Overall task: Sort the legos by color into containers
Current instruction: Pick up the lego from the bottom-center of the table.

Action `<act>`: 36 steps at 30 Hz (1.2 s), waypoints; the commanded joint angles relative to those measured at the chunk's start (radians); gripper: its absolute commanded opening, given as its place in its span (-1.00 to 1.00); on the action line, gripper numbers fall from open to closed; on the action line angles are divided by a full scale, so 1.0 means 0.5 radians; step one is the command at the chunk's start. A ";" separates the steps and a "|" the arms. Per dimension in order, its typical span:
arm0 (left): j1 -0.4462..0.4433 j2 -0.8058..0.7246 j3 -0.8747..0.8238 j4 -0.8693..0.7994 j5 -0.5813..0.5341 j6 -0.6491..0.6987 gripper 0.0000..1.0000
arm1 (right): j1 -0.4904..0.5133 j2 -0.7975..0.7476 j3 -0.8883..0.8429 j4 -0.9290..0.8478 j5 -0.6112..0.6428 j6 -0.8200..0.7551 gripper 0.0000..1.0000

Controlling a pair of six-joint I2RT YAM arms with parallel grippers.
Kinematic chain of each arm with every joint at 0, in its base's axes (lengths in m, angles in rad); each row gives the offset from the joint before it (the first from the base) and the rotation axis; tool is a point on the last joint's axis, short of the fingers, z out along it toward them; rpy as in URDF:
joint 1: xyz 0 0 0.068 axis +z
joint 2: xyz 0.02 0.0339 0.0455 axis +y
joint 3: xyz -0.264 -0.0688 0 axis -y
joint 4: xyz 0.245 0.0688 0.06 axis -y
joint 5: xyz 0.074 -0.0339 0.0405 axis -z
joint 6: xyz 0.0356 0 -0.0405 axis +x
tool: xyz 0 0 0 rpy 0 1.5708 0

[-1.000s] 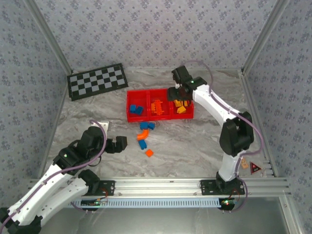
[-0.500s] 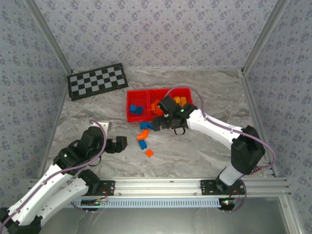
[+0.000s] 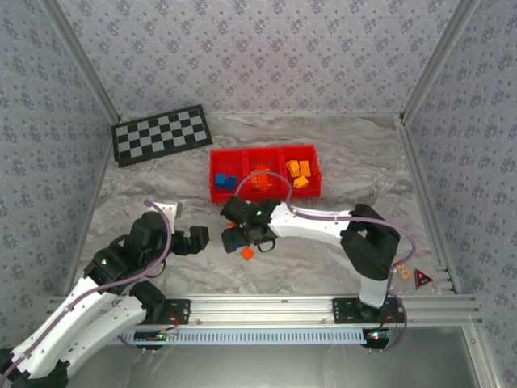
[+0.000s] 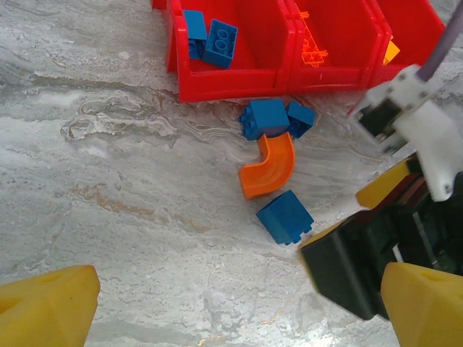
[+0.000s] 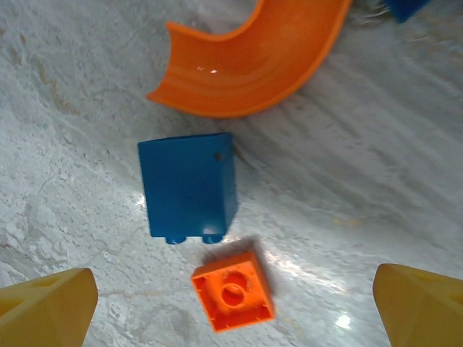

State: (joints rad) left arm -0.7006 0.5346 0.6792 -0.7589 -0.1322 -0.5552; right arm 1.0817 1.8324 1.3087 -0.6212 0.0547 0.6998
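Right claw (image 3: 234,240) spread wide apart, empty, hanging low over blue square plastic brick (image 5: 189,186) and small orange one-stud brick (image 5: 233,300). Both loose on grey marbled bench (image 3: 323,259). Curved orange plastic piece (image 5: 249,61) just beyond. Two more blue bricks (image 4: 266,117) near front wall of shallow red plastic tray (image 3: 264,196). Tray holds blue pieces (image 3: 226,183) left, orange pieces (image 3: 260,179) middle, yellow-orange pieces (image 3: 299,173) right. Left claw (image 3: 200,238) also apart, empty, nearby.
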 commanded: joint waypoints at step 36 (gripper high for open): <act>-0.062 -0.338 0.016 -0.110 -0.274 -0.126 0.99 | 0.024 0.378 0.491 -0.227 0.015 -0.074 -0.29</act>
State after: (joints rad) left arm -0.7269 0.3775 0.6792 -0.7986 -0.2523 -0.6048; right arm 1.0992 2.0342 1.5146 -0.6880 0.0444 0.6762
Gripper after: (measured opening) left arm 0.997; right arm 0.360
